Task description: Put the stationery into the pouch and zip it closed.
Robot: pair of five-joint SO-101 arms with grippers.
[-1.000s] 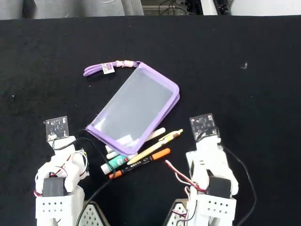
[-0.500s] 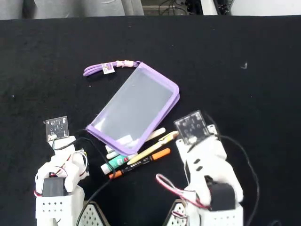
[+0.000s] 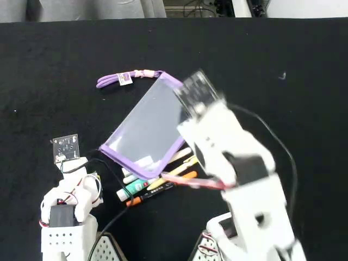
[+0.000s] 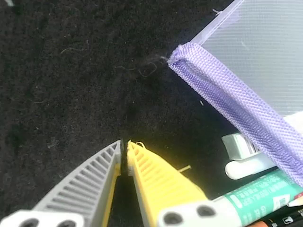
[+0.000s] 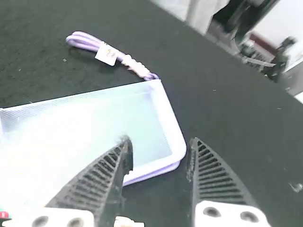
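- Swung up from its folded pose at the near edge, the right arm point(image 3: 234, 157) now stretches forward over the far-right part of the pouch point(image 3: 149, 128), hiding the corner that showed a second ago.
- Over the same second the left arm point(image 3: 68, 198) has not shifted; it sits folded at the near-left of the black table point(image 3: 283, 65).
- From the right wrist view, the right gripper point(image 5: 160, 144) hangs above the pouch point(image 5: 85, 130) with its fingers partly open and nothing between them.
- In the left wrist view, the left gripper point(image 4: 125, 146) is low over the cloth with its fingers pressed together and holding nothing, near a purple corner of the pouch point(image 4: 227, 94).
- Lying flat and slanted on the table, the pouch has not moved, and its purple strap point(image 3: 117, 80) trails off the far corner.
- Outside the pouch, the stationery lies in a loose bundle against the near long edge: a yellow pen point(image 3: 179, 167), an orange marker point(image 3: 186, 175) and a green-labelled tube point(image 3: 133, 188).
- Seen from the left wrist, the green-labelled tube point(image 4: 265, 194) lies just beside a white pen point(image 4: 248, 166), and both touch the purple edge.
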